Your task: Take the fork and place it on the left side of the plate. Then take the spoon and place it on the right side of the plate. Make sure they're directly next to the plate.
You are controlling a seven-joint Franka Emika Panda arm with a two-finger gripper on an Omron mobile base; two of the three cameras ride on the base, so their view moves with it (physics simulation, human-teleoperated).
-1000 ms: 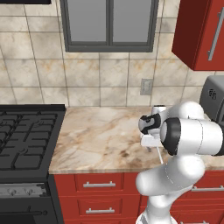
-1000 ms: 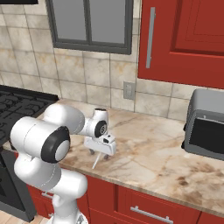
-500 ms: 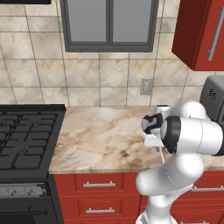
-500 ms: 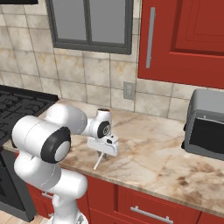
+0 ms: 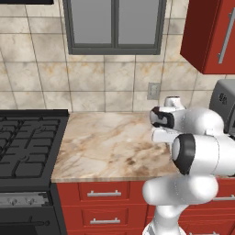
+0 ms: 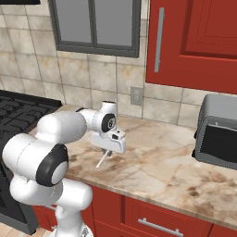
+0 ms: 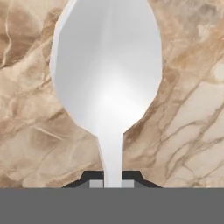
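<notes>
End effector point(image 6: 108, 149) is clamped tight on the spoon point(image 7: 107, 74), gripping the thin handle just below the bowl. In the right base view the spoon hangs down at a slant from under the hand, its lower end at or just above the tabletop point(image 6: 162, 162); hard to tell which, too small.

Progress: spoon step is underway, grasp looks made, carry and placement still to do. Plate and fork aren't anywhere in what I can see from here, so whether the fork step is finished can't be judged. Spoon still has to go directly next to the plate on its right side.

Materials and shapes:
- spoon: white, glossy, smooth; the bowl reads oval in the hand view, tapering into a narrow straight handle; looks light and rigid, maybe plastic or ceramic.
- tabletop: polished beige-brown marble with darker veins, flat, hard.
- toaster oven point(image 6: 217, 136): grey boxy metal with dark glass door, sits at the right end of the tabletop, well apart from the spoon.
- stove point(image 5: 25, 147): black grates, left of the tabletop.
- red cabinet fronts below, tiled wall behind.
</notes>
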